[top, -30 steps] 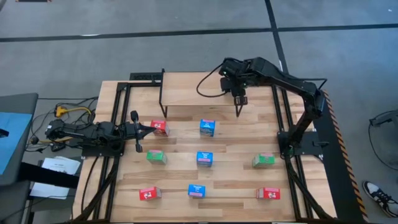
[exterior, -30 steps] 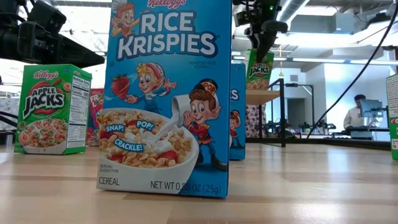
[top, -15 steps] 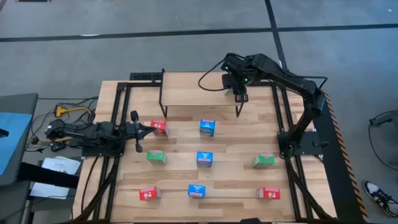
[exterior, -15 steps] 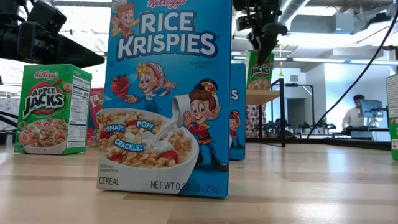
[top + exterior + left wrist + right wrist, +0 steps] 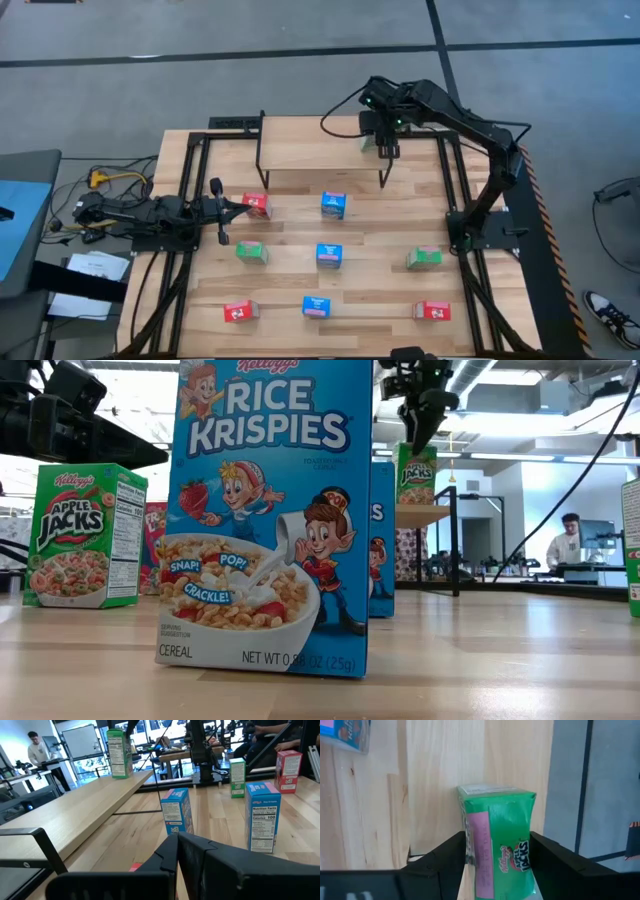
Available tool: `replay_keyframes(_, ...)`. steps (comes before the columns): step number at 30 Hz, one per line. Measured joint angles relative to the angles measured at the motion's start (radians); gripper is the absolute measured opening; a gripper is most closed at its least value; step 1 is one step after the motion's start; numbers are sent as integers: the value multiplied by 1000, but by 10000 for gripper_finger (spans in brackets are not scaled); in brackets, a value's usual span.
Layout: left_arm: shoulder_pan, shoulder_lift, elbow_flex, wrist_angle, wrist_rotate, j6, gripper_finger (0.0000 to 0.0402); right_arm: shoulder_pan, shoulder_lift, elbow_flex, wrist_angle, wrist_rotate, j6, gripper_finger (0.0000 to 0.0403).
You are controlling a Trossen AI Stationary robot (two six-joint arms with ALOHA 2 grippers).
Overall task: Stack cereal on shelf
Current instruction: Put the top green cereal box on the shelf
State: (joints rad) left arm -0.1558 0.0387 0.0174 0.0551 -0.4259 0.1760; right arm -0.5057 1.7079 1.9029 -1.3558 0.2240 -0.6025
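One green cereal box [image 5: 500,855] stands upright on the right end of the shelf [image 5: 310,150]; it also shows in the low view [image 5: 417,475] and the left wrist view [image 5: 116,752]. My right gripper [image 5: 385,148] hangs over it, pointing down and open, with its fingers close on either side of the box's upper part. Several red, blue and green boxes stand on the tabletop. My left gripper [image 5: 240,206] is raised above the table's left, shut, its tips higher than a red box [image 5: 256,204] near them. My right gripper [image 5: 497,840] comes at the green box from above, one finger [image 5: 445,855] by each side of it. I cannot tell whether the fingers touch it. The box stands upright with its bottom on the shelf top.
On the tabletop stand blue boxes [image 5: 333,205] [image 5: 328,255] [image 5: 316,306], green boxes [image 5: 252,252] [image 5: 424,257] and red boxes [image 5: 240,311] [image 5: 431,311]. The shelf top left of the green box is bare wood. A person stands in the room beyond [image 5: 568,540].
My right gripper has gone up a little and toward the table's far edge above the shelf's right end. The green box has stayed standing where it was on the shelf.
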Motion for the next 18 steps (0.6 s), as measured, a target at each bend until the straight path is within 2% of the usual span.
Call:
replay_keyframes(14, 0, 0, 0, 0, 0, 0, 0, -8, 0, 97, -3, 63, 1, 234)
replay_keyframes(18, 0, 0, 0, 0, 0, 0, 0, -8, 0, 134, -21, 70, 51, 234)
